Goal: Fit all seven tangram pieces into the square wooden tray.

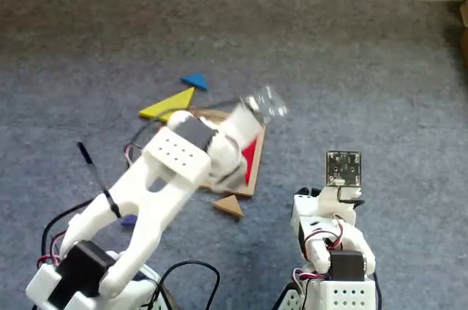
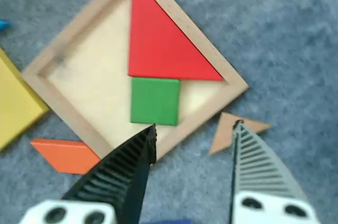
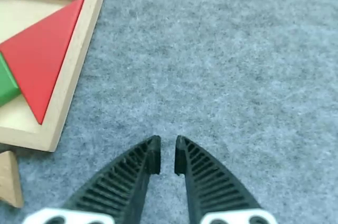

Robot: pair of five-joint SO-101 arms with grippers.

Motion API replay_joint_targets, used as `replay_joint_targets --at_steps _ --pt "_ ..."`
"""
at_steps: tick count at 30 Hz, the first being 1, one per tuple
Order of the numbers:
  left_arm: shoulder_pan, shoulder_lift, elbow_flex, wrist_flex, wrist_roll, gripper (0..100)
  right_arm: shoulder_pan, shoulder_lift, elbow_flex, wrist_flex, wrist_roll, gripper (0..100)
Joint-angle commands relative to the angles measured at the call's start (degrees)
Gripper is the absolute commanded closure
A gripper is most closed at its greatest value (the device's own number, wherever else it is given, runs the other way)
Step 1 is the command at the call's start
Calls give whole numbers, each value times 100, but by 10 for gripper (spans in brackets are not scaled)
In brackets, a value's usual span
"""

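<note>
The left arm (image 1: pixel 164 178) stretches out from the near edge of the grey-carpeted table (image 3: pixel 237 49) and hangs over the square wooden tray (image 2: pixel 68 108), hiding much of it in the high view. The left gripper (image 2: pixel 195 127) has its jaws spread wide with nothing between them; the dark tip sits above the tray's near rim, and the pale tip is right over a tan triangle (image 2: pixel 224 131). Two pieces lie inside the tray. A large red triangle (image 2: pixel 158 44) is tucked into one corner with its long side along the rim, and a green square (image 2: pixel 155 101) lies flat, touching one of the triangle's short sides. The rest of the tray floor is bare wood. The other visible pieces are outside it: the tan triangle near one tray corner, an orange parallelogram (image 2: pixel 66 154) just beside the rim, a big yellow triangle (image 2: pixel 13 105) close against another side, and a small blue triangle (image 1: pixel 194 80) a little beyond the yellow one. The right arm (image 1: pixel 333 244) is folded up at the near edge, well apart from the tray. The right gripper (image 3: pixel 167 139) points down at bare carpet, its jaws almost together with only a thin slit between the tips, gripping nothing.
</note>
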Motion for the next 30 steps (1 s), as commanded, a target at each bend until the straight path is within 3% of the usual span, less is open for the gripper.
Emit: replay_joint_targets --at_steps 1,5,14,30 --pt "426 -224 400 141 -35 720 75 -75 523 -4 62 933" --pt "435 207 585 70 -422 720 75 -75 523 -4 62 933" --pt "479 1552 462 -791 -413 720 75 -75 523 -4 62 933" --pt "1059 1613 330 -730 -404 844 75 -75 523 -4 62 933"
